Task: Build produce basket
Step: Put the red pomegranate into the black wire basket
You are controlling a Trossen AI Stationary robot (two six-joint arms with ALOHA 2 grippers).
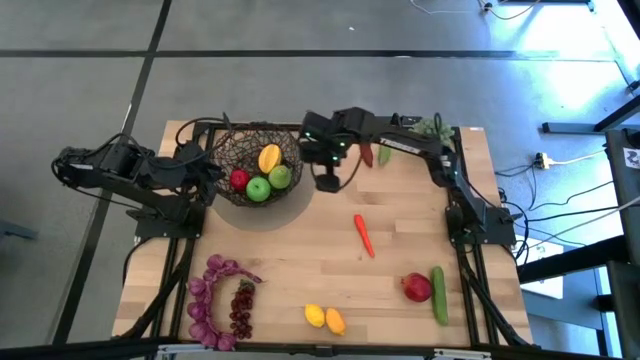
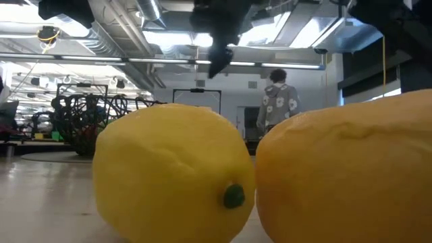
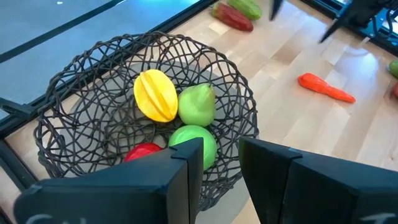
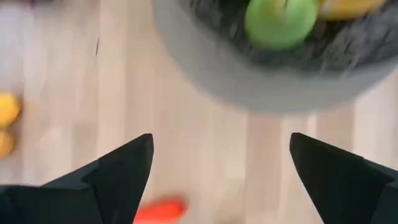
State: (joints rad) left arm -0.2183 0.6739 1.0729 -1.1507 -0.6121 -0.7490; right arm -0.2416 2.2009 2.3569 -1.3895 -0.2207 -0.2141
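Note:
The dark wire-mesh basket (image 1: 228,150) stands at the table's far left and holds a yellow mango (image 1: 269,158), a red fruit (image 1: 239,179) and two green fruits (image 1: 258,188). My left gripper (image 1: 207,172) is well above the basket's left side, its fingers nearly together in the left wrist view (image 3: 221,177). My right gripper (image 1: 328,180) hangs open and empty above the table just right of the basket, and its fingers stand wide apart in its wrist view (image 4: 221,180). An orange carrot (image 1: 363,235) lies on the table nearer the middle. My left gripper has nothing in the narrow gap between its two fingers, which slant down from the table's left. The basket stands upright on the table.
Red and green peppers (image 1: 374,154) and a pale-green clump (image 1: 430,127) lie at the far edge. Purple grapes (image 1: 220,300), two lemons (image 1: 324,318), a red pomegranate (image 1: 417,288) and a cucumber (image 1: 439,294) lie along the near edge. A person (image 2: 277,101) stands in the room behind.

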